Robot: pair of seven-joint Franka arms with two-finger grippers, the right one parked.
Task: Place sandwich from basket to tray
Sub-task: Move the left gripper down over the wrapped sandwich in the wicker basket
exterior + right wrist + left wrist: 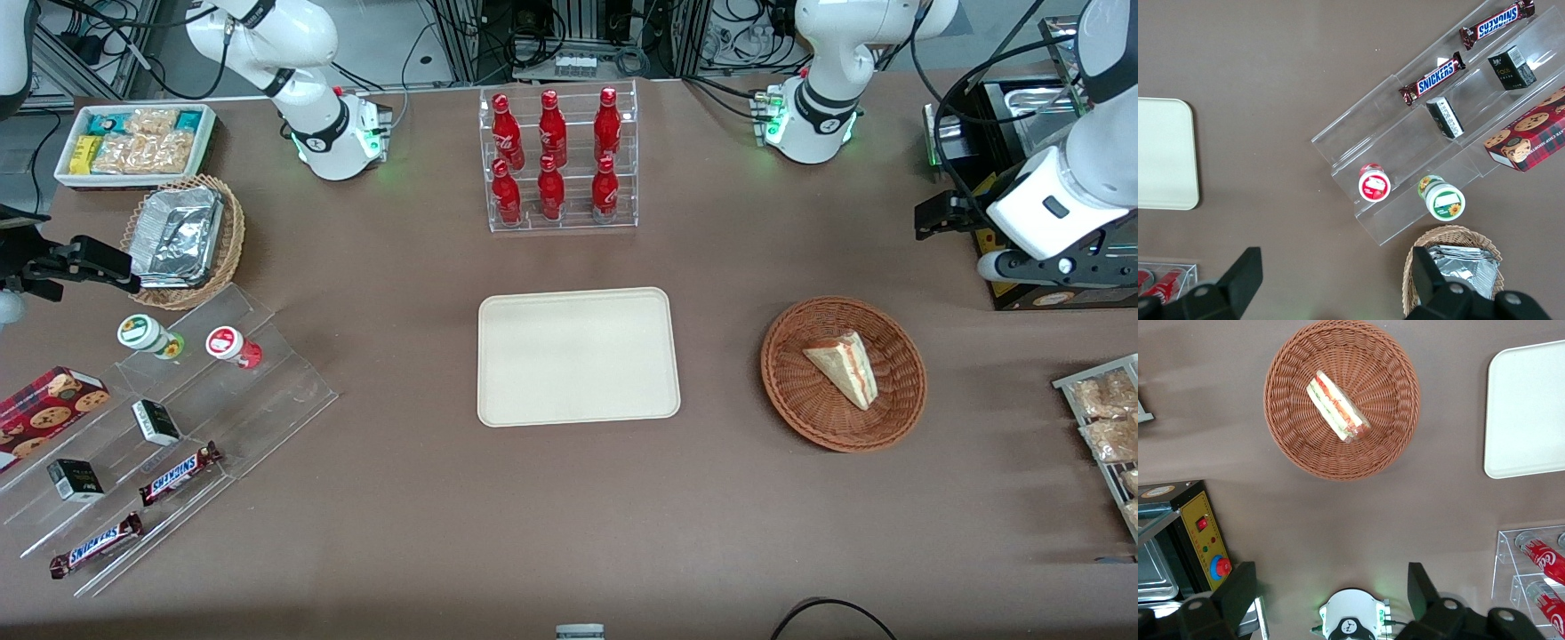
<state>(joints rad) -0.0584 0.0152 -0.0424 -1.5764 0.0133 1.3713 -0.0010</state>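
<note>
Reddish-brown round wicker basket (843,373), right of frame centre, holds the pale triangular sandwich (844,367). Cream rectangular tray (578,356) lies mid-frame. At upper right the hand (1331,597) hovers, released.

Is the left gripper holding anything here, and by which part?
Nothing held: the gripper is open, high above the table; the sandwich lies untouched in the basket.

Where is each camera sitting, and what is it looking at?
Front view: sits high, facing both arms' bases, looking down at the table, tray and basket holding the sandwich.
Left wrist view: sits on the working arm, high above the basket; its open gripper shows.
Right wrist view: sits on the parked arm, looking down at snack shelves.
All three views share the tray.
</note>
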